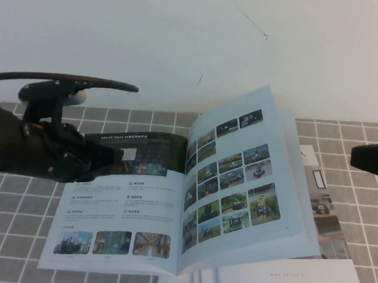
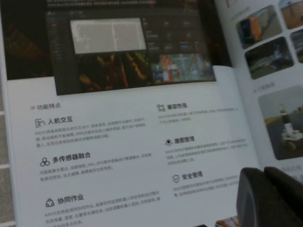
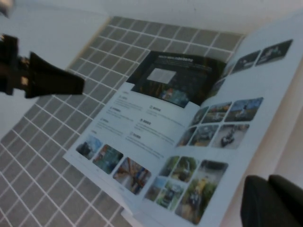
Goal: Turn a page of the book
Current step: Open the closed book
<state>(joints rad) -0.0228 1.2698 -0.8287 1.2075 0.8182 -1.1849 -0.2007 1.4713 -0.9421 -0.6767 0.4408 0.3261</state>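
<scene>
book point(image 1: 170, 206): lying open on the grey tiled mat point(image 1: 9, 232)
page point(image 1: 253, 167): standing half-lifted, photo grid showing
headings: 人机交互, 多传感器融合, 协同作业
left gripper point(image 1: 111, 158): hovering over dark banner, jaws together
right gripper point(image 1: 356, 156): hanging well right, jaws seem closed

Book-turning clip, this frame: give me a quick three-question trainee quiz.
1. True or false: the page with the photo grid lies flat on the book.
2. The left end effector is over: A. the dark-banner page; B. the photo-grid page; C. no part of the book.
3. Does the right end effector touch the page?

Key: 1 false, it stands tilted up. 2 A. 3 No, it hangs apart, to the page's right.
</scene>
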